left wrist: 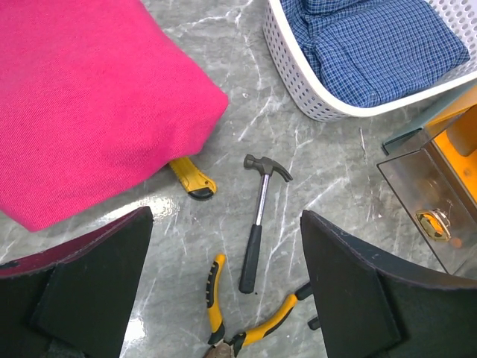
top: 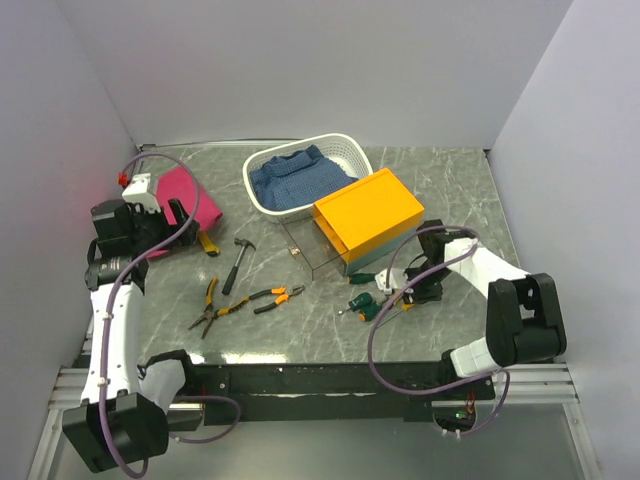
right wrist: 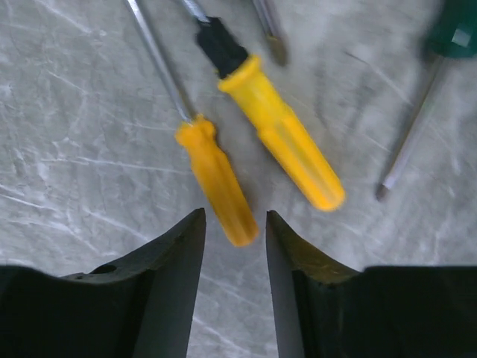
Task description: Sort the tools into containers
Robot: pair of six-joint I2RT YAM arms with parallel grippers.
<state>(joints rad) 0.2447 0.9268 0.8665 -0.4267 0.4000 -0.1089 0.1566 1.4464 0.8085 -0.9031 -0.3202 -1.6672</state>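
Observation:
The container (top: 368, 213) is an orange-yellow box with its clear drawer (top: 310, 246) pulled out to the left. My right gripper (right wrist: 235, 216) hovers low over the screwdrivers, open, jaws narrowly apart. The end of a small yellow-handled screwdriver (right wrist: 216, 177) lies between the fingertips, untouched. A bigger yellow screwdriver (right wrist: 283, 142) and a green-handled one (right wrist: 453, 33) lie beside it. In the top view the right gripper (top: 405, 290) is just in front of the box. My left gripper (left wrist: 226, 218) is wide open and empty, high above the pink cloth, left of the hammer (left wrist: 257, 224) and yellow pliers (left wrist: 212, 302).
A white basket (top: 345, 150) holding blue checked cloth stands behind the box. A pink cloth (top: 180, 195) lies at the left, partly covering a yellow utility knife (left wrist: 192, 179). A second pair of pliers (top: 268, 298) lies mid-table.

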